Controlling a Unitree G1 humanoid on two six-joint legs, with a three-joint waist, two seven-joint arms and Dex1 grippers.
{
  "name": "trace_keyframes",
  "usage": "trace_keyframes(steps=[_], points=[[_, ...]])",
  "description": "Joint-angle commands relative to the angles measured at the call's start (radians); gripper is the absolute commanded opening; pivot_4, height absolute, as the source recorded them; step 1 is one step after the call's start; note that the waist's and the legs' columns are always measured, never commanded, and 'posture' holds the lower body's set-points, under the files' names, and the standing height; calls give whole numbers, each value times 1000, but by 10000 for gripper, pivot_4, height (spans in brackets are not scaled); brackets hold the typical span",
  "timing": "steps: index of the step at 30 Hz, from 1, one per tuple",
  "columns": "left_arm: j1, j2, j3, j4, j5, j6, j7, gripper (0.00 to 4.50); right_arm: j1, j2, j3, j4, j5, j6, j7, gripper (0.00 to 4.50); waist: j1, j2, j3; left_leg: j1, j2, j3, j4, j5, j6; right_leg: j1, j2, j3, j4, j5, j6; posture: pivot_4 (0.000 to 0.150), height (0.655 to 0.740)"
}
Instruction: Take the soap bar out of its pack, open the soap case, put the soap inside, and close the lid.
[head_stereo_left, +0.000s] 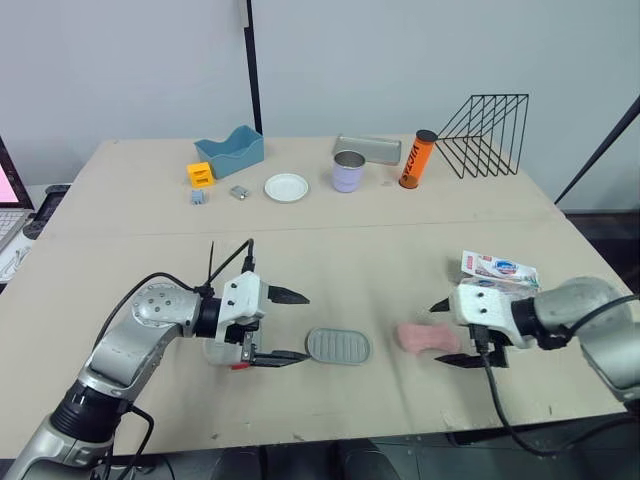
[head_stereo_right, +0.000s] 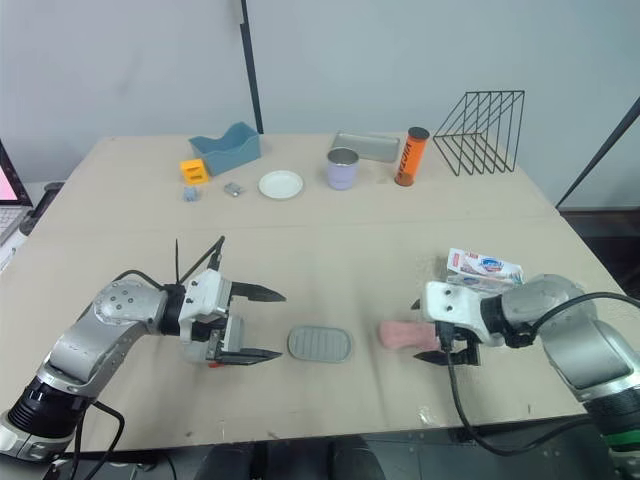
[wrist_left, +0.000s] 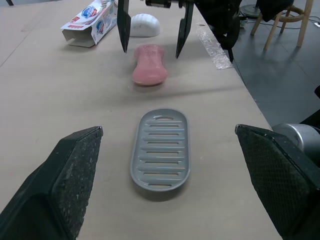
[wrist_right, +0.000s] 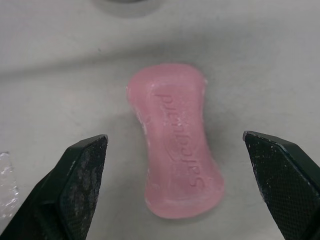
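The pink soap bar (head_stereo_left: 425, 337) lies bare on the table, front right. My right gripper (head_stereo_left: 440, 333) is open, one finger on each side of the soap's right end and neither touching it. The right wrist view has the soap (wrist_right: 175, 145) lying between the fingertips (wrist_right: 82, 170). A grey ribbed soap case part (head_stereo_left: 338, 346) lies flat to the left of the soap. Left of that, my left gripper (head_stereo_left: 300, 326) is open and empty, pointing at the case. The opened soap pack (head_stereo_left: 498, 269) lies behind the right gripper.
Along the back stand a blue bin (head_stereo_left: 230, 150), yellow block (head_stereo_left: 200, 174), white plate (head_stereo_left: 287, 187), lilac cup (head_stereo_left: 348, 171), metal tray (head_stereo_left: 367, 148), orange tube (head_stereo_left: 417, 159) and wire rack (head_stereo_left: 485, 133). Clear wrap (wrist_left: 215, 45) lies near the front edge.
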Motion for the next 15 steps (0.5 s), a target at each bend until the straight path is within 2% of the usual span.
trace_keyframes(steps=[1,15], points=[[-1,-1,13,-15,-1,-17,1,44975,-30,6,3,7,-24,-18,-5,45000,0,0,0,0,0,0,0,0,0,0,0,0,0,0,0,1500,7393],[26,-10,15,-26,24,-28,44,44975,-77,59,72,110,-77,36,-2,45000,0,0,0,0,0,0,0,0,0,1,0,0,0,0,0,1500,7393]])
